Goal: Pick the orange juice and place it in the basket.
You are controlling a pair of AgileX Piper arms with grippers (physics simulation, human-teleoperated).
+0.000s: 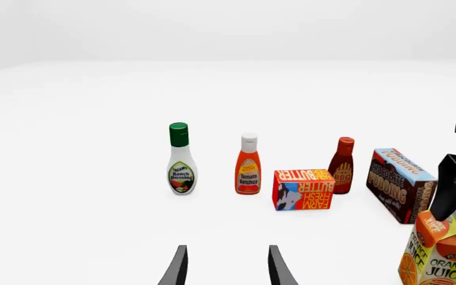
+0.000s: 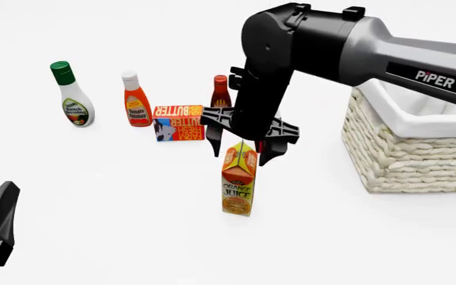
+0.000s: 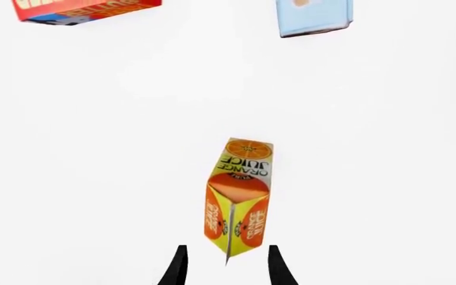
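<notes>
The right gripper (image 2: 238, 153) hangs directly above the juice (image 2: 238, 179), pointing straight down, with its jaws spread wide; one finger stands to each side of the carton's gable top. In the right wrist view the fingers (image 3: 179, 266) flank the gable ridge with a gap on both sides, so no contact is visible and nothing is held. The juice (image 3: 238, 196) stands upright on the table (image 2: 133, 237), near the middle, between the row of groceries and the near edge. The basket (image 2: 406, 148) sits to the right of the carton, well apart from it, with the right arm passing over its far-left part. Behind the carton lies the butter (image 2: 179, 123), with the BBQ bottle (image 2: 221, 91) just behind it, partly hidden by the arm. The ketchup (image 2: 136, 99) and the ranch bottle (image 2: 71, 95) stand further left. The pudding (image 1: 401, 184) is hidden by the arm in the front view but appears in the left wrist view beside the BBQ bottle. The left gripper (image 1: 226, 267) is parked low at the table's near-left, well apart from all items, jaws open and empty.
</notes>
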